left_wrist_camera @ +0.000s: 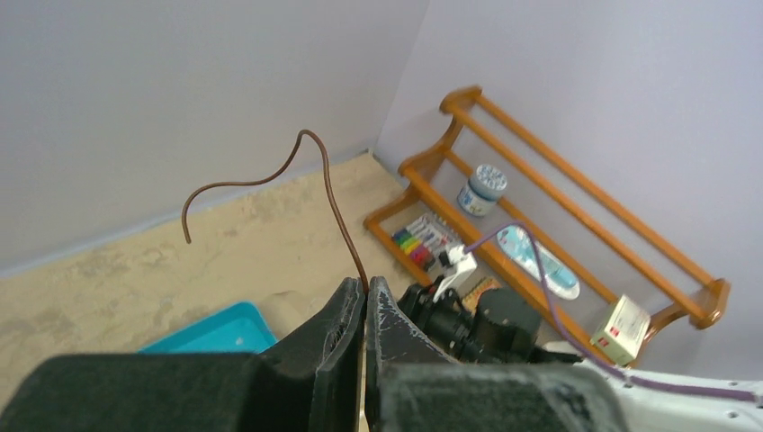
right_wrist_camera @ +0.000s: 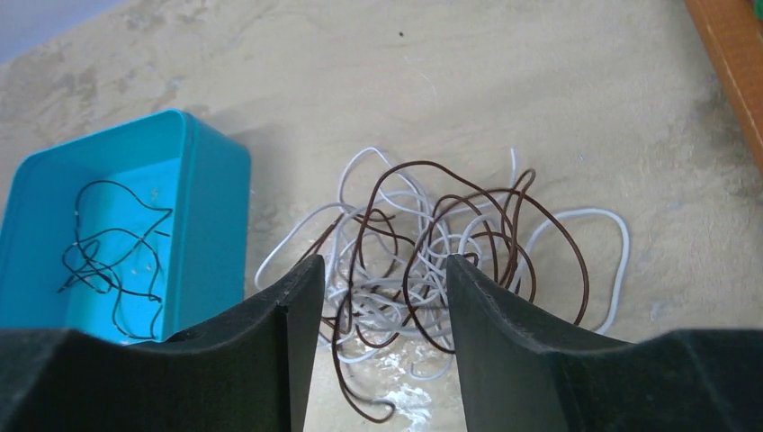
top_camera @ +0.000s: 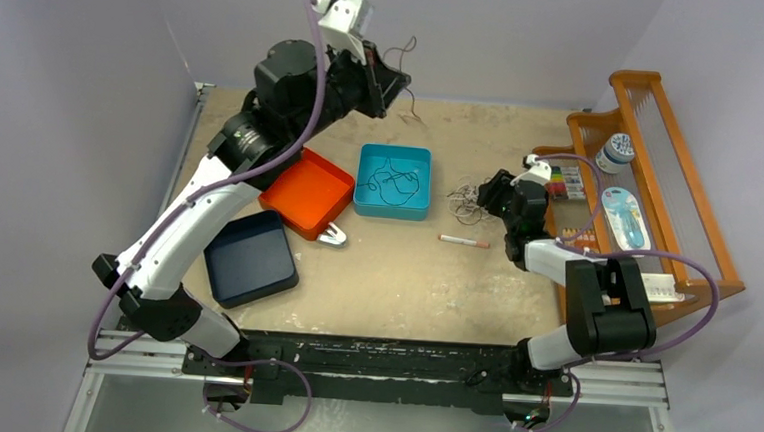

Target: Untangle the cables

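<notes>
left gripper (left_wrist_camera: 364, 288), lifted high over the far side of the table (top_camera: 384, 286), is clamped shut on a thin brown wire (left_wrist_camera: 326, 184). the wire's free end curls into the air above the closed fingers, and a short length hangs below.

the right gripper (right_wrist_camera: 382, 265) sits low at the table's right side, jaws about half open and straddling the tangle (right_wrist_camera: 432, 243). that tangle is a loopy knot of whitish and dark brown cables lying on the bare surface just beside the teal bin (right_wrist_camera: 211, 193). nothing is held between the right fingers.

one black cable (right_wrist_camera: 108, 247) lies alone in the teal bin, loosely coiled, and looks to be sorted already. the orange bin (top_camera: 307, 193) and the dark blue bin (top_camera: 250, 258), over to the left, hold no cable that can be seen.

the lifted brown wire does not run back into the knot. brown strands plainly thread through the white ones on the table.

by that reckoning the job looks well short of done. one colour is out and binned and one strand is in hand, with the white and brown loops yet to be teased apart.

a pen (top_camera: 465, 241) lies near the knot, and a wooden rack (top_camera: 663, 143) of odds and ends stands along the right edge.
</notes>
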Motion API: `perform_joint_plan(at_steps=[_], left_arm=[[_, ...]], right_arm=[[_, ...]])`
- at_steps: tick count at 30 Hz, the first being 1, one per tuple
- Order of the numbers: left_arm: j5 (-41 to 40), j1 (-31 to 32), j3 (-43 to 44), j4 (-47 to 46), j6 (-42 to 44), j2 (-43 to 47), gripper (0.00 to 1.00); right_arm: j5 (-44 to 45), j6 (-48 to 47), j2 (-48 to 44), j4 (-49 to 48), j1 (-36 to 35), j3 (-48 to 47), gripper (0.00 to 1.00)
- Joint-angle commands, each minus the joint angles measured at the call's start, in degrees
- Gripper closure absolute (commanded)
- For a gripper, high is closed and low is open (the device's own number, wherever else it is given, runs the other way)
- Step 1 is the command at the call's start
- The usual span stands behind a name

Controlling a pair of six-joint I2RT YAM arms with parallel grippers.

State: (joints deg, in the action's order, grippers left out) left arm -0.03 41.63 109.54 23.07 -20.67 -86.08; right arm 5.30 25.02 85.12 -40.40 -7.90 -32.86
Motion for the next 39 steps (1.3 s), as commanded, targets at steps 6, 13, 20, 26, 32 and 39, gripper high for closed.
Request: perform_joint_plan(at_steps=[6,13,20,26,32,39], left_arm=[[-3.78,-0.52,11.44,3.02,5.46,2.59,1.0],[-6.69,-0.5,12.45,4.09,7.78,3.62,1.0],[-10.14,-0.55,8.16,4.88,8.89,5.15,1.0],[-12.35,-0.52,4.21,5.17,8.98,5.47,1.0],[-17.03,-0.88,-0.82,5.51,8.98,5.49,1.0],[-19.22,-3.81,-8.52,3.42,7.31,6.12,1.0]], right_arm=[[1.29,1.96,0.79,-0.91,0.34,-1.26,0.41],[0.48,2.25,-0.18,-1.16,0.52,-0.45,0.37],[-2.78,-1.26,-6.16,0.64,0.52,0.37,0.33],[-7.23,-3.95,-13.13,4.8,0.52,-0.09,0.29],[-8.39,-4.91,-19.19,8.91,0.52,-0.34,0.28],[-11.28,-6.87,-24.05,10.77,0.52,-0.46,0.27]])
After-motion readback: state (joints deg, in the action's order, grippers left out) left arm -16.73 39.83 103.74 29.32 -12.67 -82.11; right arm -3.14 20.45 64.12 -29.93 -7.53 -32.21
